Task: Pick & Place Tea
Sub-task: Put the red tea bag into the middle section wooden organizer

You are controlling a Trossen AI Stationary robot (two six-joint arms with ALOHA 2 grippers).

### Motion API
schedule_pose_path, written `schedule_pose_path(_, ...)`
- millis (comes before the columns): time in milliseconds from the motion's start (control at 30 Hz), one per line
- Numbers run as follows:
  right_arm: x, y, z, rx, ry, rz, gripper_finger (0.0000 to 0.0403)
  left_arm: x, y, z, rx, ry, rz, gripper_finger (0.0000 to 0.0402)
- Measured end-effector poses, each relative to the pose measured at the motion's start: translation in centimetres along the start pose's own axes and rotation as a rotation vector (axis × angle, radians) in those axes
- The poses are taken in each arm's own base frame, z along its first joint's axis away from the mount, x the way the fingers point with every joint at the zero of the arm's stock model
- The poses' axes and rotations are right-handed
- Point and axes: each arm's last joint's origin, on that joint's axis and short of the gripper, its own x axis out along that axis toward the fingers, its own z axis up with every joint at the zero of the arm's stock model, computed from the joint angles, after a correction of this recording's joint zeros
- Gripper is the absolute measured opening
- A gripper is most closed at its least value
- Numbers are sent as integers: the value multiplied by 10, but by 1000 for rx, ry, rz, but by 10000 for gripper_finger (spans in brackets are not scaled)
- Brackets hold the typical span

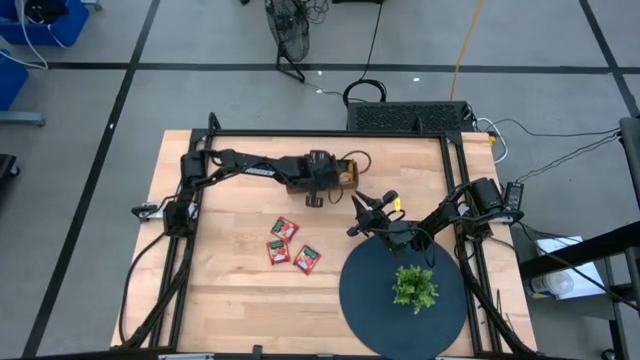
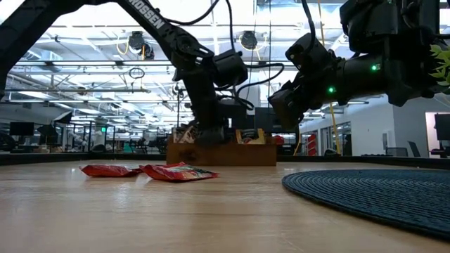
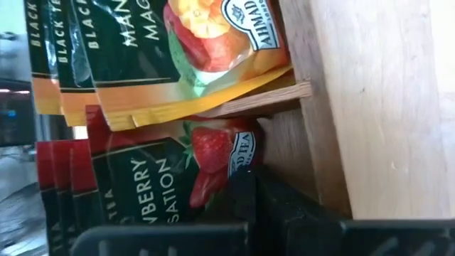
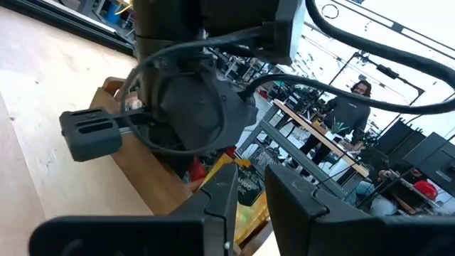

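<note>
1. I have the left pincer down at the brown wooden tray near the far edge of the pale wooden desk; the arm reaches in from the left side.
2. In the left wrist view its dark fingers are closed tight on the edge of a red strawberry tea sachet with a dark label panel — the front one of a row of red sachets standing in one compartment.
3. Beyond a thin wooden divider, the next compartment holds orange-and-green mango sachets, standing in a row and not touched by the pincer.
4. Three flat red square sachets lie loose on the desk, nearer to me than the tray and well apart from the left pincer; in the low view they rest flat, close together.
5. The right pincer hangs above the desk between the tray and the round dark woven mat — its fingers stand only slightly apart, and I see nothing between them.
6. A small green leafy plant sits on the mat, beside the right arm.
</note>
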Motion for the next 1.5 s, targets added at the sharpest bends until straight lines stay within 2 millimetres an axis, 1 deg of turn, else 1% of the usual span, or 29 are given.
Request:
schedule_pose_path(133, 0, 0, 0, -1, 0, 0, 61, -2, -6, 3, 25, 21, 39, 11)
schedule_pose_path(300, 0, 0, 0, 0, 0, 0, 61, -3, -10, 5, 33, 24, 54, 3)
schedule_pose_path(500, 0, 0, 0, 1, 0, 0, 61, -8, -11, 7, 43, 39, 104, 35)
schedule_pose_path(600, 0, 0, 0, 3, 0, 0, 61, -16, -10, 7, 44, 36, 106, 46)
schedule_pose_path(700, 0, 0, 0, 6, 0, 1, 61, -25, -6, 8, 36, 7, 92, 47)
schedule_pose_path(800, 0, 0, 0, 11, 0, 1, 61, -35, -3, 12, 23, -51, 74, 41)
schedule_pose_path(1033, 0, 0, 0, 11, 1, 0, 61, -51, 4, 15, 13, -103, 87, 21)
schedule_pose_path(1133, 0, 0, 0, 10, 1, 0, 61, -65, 6, 15, -2, -117, 100, 11)
schedule_pose_path(1300, 0, -1, -1, -12, 16, -22, 61, -111, 3, 10, -104, -108, 75, 5)
schedule_pose_path(1400, 0, -1, -1, -48, 39, -53, 61, -140, -8, -5, -193, -27, -45, 28)
schedule_pose_path(1500, 0, -2, -1, -57, 47, -69, 61, -163, -21, -17, -381, 44, -208, 76)
